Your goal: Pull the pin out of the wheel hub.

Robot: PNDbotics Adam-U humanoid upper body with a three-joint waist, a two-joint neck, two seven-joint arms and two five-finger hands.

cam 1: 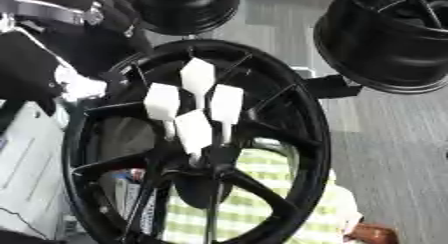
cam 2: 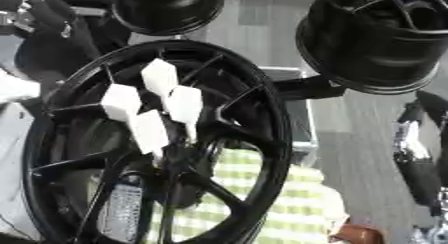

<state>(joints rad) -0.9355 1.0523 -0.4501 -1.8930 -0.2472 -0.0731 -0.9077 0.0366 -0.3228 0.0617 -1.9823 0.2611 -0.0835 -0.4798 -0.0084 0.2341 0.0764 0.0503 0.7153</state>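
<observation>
The black wheel hub [cam 1: 262, 88] fills the middle of the view, close to the camera, lying flat with spokes meeting at its centre. Four white pins [cam 1: 198, 77] stick out of that centre in a tight cluster. At ten o'clock the left hand [cam 1: 109, 15] shows against the rim; whether its fingers are spread or curled cannot be told. At four o'clock in the right eye view, the right hand [cam 2: 418, 163] hangs apart, its state unclear. Two more black wheels [cam 2: 376, 43] stand at twelve and two o'clock. A green checked cloth [cam 1: 254, 198] shows through the spokes at six o'clock.

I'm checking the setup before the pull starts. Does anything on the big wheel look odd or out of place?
Yes: four white tagged pins stick out of the black wheel hub, fanned at differing angles rather than parallel. The wheel rim itself shows no damage. No hand clearly shows touching them.
</observation>
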